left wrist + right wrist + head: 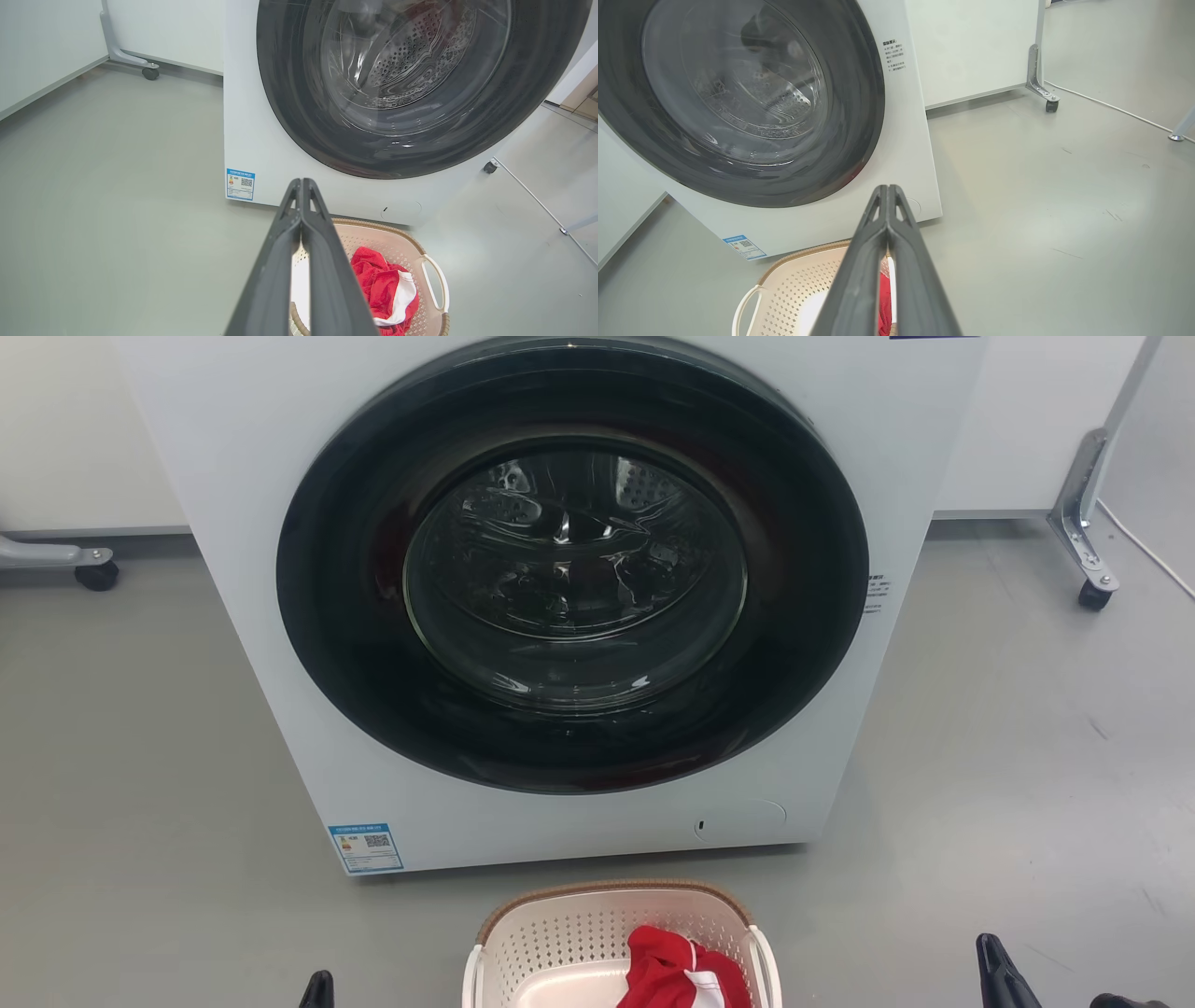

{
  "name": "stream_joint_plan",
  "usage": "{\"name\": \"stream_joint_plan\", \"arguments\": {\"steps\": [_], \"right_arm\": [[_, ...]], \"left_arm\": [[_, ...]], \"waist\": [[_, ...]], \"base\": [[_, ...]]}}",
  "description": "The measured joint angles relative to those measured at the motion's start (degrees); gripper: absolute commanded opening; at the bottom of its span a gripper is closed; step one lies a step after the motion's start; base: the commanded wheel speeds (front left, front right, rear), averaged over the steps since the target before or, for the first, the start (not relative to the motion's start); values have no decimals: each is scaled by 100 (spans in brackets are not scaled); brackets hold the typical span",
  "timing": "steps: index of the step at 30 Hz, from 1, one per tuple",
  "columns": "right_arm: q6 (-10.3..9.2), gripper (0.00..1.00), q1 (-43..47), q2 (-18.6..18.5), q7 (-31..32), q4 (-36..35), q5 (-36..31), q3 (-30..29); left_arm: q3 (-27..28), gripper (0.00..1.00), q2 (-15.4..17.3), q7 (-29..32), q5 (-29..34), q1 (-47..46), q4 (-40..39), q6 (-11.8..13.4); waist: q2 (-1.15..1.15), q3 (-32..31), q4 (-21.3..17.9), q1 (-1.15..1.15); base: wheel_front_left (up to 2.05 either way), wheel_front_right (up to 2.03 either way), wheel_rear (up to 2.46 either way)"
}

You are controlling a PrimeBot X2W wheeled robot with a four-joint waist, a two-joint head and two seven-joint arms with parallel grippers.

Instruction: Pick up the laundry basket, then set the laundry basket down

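L pincer (302, 186): in its wrist cam I see both long dark fingers pressed together at the tips, clenched on nothing and touching nothing. A thin gap opens btwn them lower down. R pincer (887, 191): same, tips meeting, clenched empty. In the head cam, the L pincer tip (319, 989) pokes up at the bottom edge, on the L of the basket w/ bare floor btwn them. The R pincer (999, 971) sits at the bottom R, well apart from the basket.

The cream perforated plastic laundry basket w/ brown woven-look rim (560, 933) stands upright on the grey floor (140, 756). It's just in front of the white front-loading washing machine (523, 831), roughly centred btwn the two pincers. I see no contact btwn basket and machine. Its white side handles show one per wrist cam: (437, 280) and (742, 303).

Inside the basket: one crumpled red cloth w/ white trim (667, 966), lying toward the R side. The rest of the bottom that I can see is bare cream plastic. The same cloth shows in the L cam (378, 284) and behind the R fingers (883, 298).

The machine's round dark-framed glass door (574, 569) shows the metal drum behind it. I can't tell what is in the drum through the reflections. A blue label sticker (366, 847) sits on the lower L corner of the machine.
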Motion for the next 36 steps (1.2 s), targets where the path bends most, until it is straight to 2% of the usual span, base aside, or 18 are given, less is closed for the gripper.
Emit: {"name": "stream_joint_plan", "arguments": {"steps": [36], "right_arm": [[501, 0, -366, 428, 716, 349, 2621, -882]], "left_arm": [[531, 0, -134, 453, -2832, -464, 483, -504]], "waist": [[-1, 33, 73, 0]], "base": [[0, 0, 0]]}}
